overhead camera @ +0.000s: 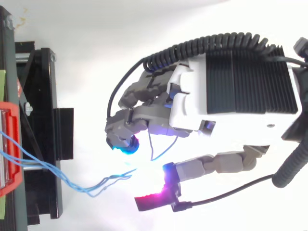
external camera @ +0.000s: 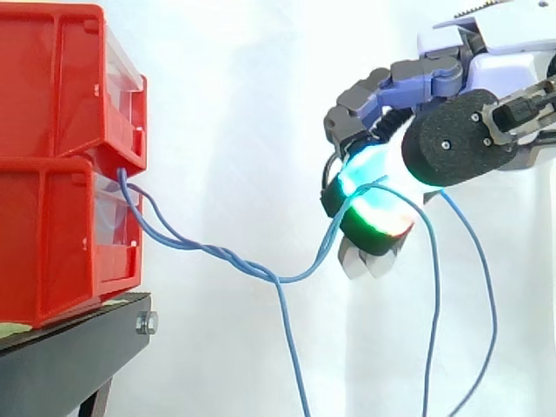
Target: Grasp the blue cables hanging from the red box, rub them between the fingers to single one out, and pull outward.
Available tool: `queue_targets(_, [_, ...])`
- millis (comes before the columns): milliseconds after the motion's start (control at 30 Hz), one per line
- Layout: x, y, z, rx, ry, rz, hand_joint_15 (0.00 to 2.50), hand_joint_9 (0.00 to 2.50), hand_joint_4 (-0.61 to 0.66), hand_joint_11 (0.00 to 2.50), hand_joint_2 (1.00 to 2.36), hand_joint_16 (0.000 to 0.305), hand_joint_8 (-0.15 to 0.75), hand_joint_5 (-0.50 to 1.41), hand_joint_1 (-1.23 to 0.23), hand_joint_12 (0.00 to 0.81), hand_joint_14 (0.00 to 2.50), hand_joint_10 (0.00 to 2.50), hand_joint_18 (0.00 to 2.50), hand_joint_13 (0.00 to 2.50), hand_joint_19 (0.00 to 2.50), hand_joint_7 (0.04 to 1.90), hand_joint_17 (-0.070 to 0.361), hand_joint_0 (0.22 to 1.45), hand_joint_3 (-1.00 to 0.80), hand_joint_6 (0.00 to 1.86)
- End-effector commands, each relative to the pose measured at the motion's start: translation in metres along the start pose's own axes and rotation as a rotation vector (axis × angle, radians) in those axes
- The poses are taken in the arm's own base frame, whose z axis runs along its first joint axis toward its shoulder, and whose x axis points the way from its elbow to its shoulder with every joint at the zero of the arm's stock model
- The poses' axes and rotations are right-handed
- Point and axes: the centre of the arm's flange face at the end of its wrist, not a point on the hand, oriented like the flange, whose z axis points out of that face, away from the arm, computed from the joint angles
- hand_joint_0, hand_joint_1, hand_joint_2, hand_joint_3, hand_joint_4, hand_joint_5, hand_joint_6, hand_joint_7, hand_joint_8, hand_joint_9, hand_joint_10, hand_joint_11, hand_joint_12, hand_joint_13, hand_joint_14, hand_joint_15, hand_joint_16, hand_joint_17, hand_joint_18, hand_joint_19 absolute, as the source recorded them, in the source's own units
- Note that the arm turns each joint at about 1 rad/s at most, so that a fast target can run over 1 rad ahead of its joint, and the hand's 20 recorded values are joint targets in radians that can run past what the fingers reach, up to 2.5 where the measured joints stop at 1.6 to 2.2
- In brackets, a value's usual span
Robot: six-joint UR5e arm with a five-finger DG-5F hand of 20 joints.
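Here the hand [external camera: 434,69] comes in from the right of the side view with its fingers curled. The blue cables [external camera: 217,252] are pinched between its glowing fingertips [external camera: 375,224], cyan above and green-to-red below. The glow washes out the exact spot of contact. In the top view the strands fade into white glare between a cyan pad and the magenta thumb pad, so which strand is held cannot be told. Past the pinch, strands loop downward and are cut off by the lower edge of the side view. Toward the left the cables sag, twisted together, then rise to the gap between two stacked red boxes [external camera: 52,156], where their ends are hidden. The boxes stand on a black bench [external camera: 78,347], partly cropped, before a white curtain [external camera: 243,87].
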Motion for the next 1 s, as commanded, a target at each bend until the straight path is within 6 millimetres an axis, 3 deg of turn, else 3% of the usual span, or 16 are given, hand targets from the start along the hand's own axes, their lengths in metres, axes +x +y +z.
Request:
queue_targets(0, [0.004,-0.004,-0.001,0.011,0.004,0.094,0.40,1.00,-0.01,0.38,1.02,0.053,0.286,-0.09,-0.81,0.395,0.02,0.01,0.67,0.70,0.46,1.18,0.118,0.60,0.00,0.87])
queue_targets(533, [0.008,-0.012,-0.005,0.080,-0.047,0.639,0.41,1.01,-0.01,0.41,1.02,0.053,0.294,-0.09,-0.80,0.399,0.02,0.01,0.68,0.71,0.46,1.17,0.119,0.60,0.00,0.87])
queue_targets(967, [0.009,-0.014,-0.007,0.099,-0.037,0.651,0.41,1.02,0.00,0.40,1.02,0.053,0.294,-0.09,-0.80,0.399,0.02,0.01,0.68,0.72,0.47,1.18,0.120,0.60,-0.01,0.87])
